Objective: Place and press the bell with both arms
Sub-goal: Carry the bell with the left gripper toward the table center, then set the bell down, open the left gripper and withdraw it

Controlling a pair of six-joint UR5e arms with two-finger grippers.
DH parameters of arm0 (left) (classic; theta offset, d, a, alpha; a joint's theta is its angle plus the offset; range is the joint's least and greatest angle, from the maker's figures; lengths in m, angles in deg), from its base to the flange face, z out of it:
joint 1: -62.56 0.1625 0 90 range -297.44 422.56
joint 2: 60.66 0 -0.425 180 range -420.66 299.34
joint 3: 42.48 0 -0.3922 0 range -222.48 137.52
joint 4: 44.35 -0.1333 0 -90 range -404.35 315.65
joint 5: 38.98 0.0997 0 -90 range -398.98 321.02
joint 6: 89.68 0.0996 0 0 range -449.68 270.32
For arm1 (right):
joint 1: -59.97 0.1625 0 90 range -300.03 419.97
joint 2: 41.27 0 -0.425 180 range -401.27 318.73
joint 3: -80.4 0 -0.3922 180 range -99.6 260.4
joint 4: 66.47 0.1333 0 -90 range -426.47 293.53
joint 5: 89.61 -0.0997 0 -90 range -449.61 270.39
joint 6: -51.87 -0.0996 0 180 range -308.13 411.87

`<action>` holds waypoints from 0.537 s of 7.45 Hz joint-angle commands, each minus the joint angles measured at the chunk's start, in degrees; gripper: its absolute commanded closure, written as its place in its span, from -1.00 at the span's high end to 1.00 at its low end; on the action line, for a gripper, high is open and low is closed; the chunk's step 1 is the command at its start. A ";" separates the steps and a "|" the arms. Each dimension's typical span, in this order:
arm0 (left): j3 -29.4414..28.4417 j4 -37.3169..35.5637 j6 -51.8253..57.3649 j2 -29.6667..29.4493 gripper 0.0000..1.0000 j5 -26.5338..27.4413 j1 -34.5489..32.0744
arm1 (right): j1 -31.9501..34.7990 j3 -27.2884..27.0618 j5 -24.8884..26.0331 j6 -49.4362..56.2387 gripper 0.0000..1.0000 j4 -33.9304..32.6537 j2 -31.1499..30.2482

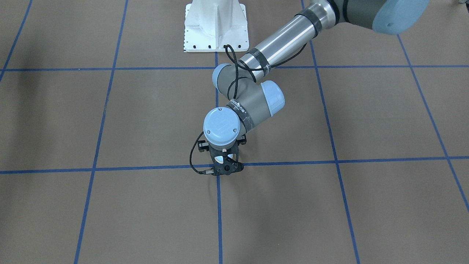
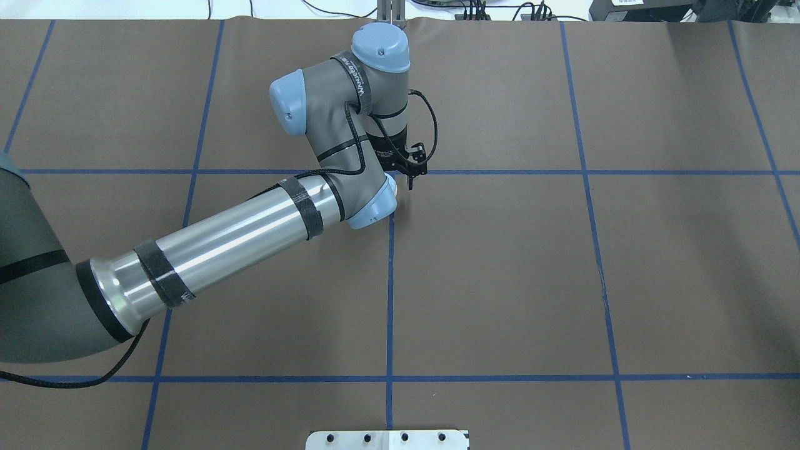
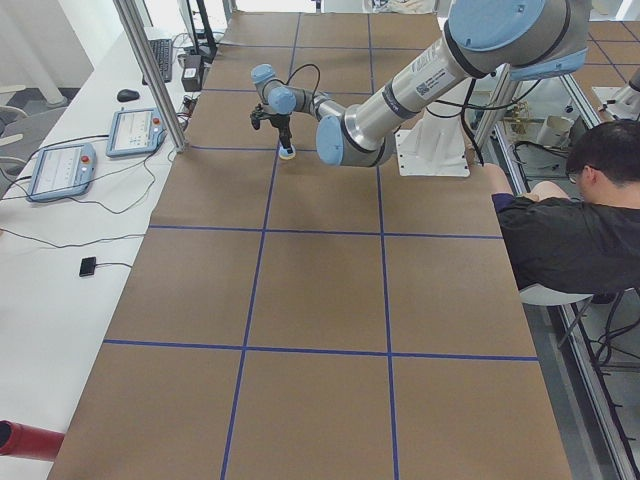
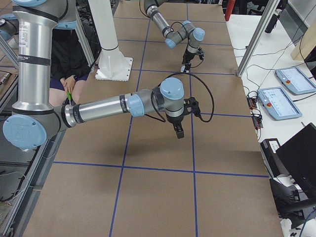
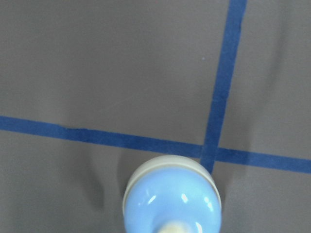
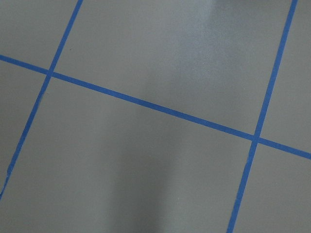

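Bell spot: the bell (image 5: 170, 199) is right by a blue tape crossing (image 5: 210, 151) on the brown table (image 2: 500, 281). I honestly can't tell if its base is fully down or a hair above.
Left gripper: my left gripper (image 1: 224, 167) points straight down over the bell. From the front view it looks spread open over it, with a bit of blue showing through the linkage. The fingertips themselves are hidden, so that's my read and not a sure thing.
Right gripper: my right gripper (image 4: 178, 132) hangs over bare table. It's spread wide open, though its own camera only shows tape lines.
Which way: the bell lies well off toward my left from the right gripper, so the left arm is way nearer.
Axis: it's a round dome, so no long side. The button (image 5: 172, 227) faces up, so I reckon the press has to come from above.
Containers: none that I can see.
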 commanded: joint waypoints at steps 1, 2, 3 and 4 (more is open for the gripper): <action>4.95 -3.53 2.01 0.78 1.00 -0.26 -3.21 | -0.18 0.10 -0.03 -0.17 1.00 -0.60 1.82; 9.85 -11.73 7.25 1.39 1.00 -0.17 -5.40 | -1.14 0.19 0.06 -2.00 1.00 -0.69 3.31; 17.47 -18.08 12.26 4.88 1.00 0.18 -8.21 | -2.54 0.19 -0.03 -7.50 1.00 -0.69 6.72; 25.81 -19.54 15.01 11.27 1.00 0.18 -11.37 | -5.17 0.19 0.41 -9.39 1.00 -0.60 9.37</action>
